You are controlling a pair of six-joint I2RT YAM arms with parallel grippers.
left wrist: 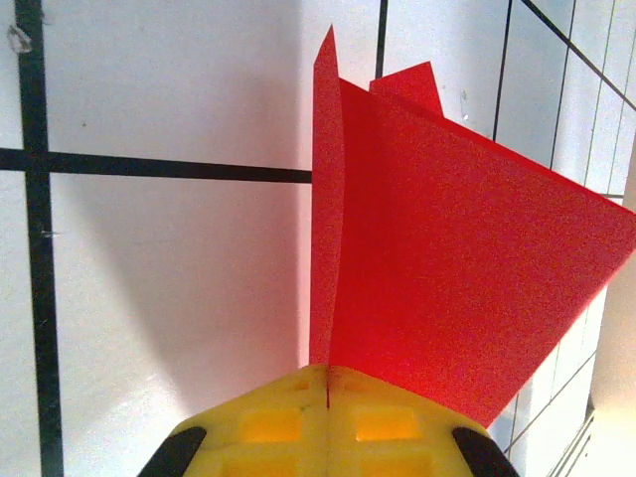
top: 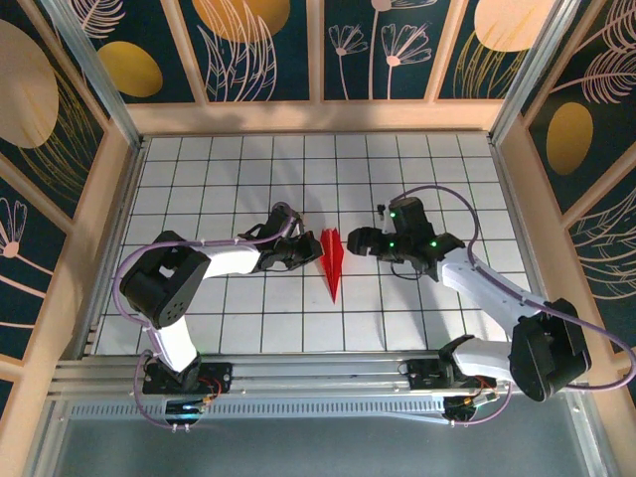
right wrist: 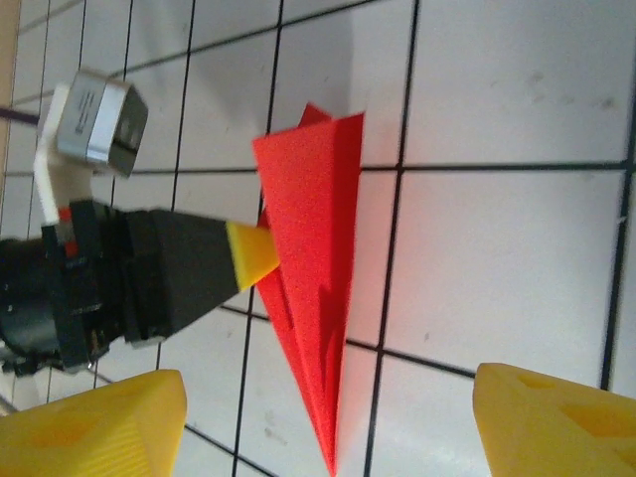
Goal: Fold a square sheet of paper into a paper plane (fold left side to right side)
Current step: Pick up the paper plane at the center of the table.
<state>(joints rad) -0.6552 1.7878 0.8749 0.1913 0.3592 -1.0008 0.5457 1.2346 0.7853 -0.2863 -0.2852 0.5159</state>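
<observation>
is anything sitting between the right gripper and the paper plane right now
Nothing visible does. The right gripper hangs open just right of the paper plane, with only bare table in the gap. The left gripper pinches the plane from the opposite side, so it does not block that approach.

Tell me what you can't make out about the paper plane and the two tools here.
- Top view: the paper plane is too small to count its folds.
- Left wrist view: the right edge cuts off the plane's corner; the left tool hides its near edge.
- Right wrist view: the bottom edge cuts off the right tool's fingers.
</observation>
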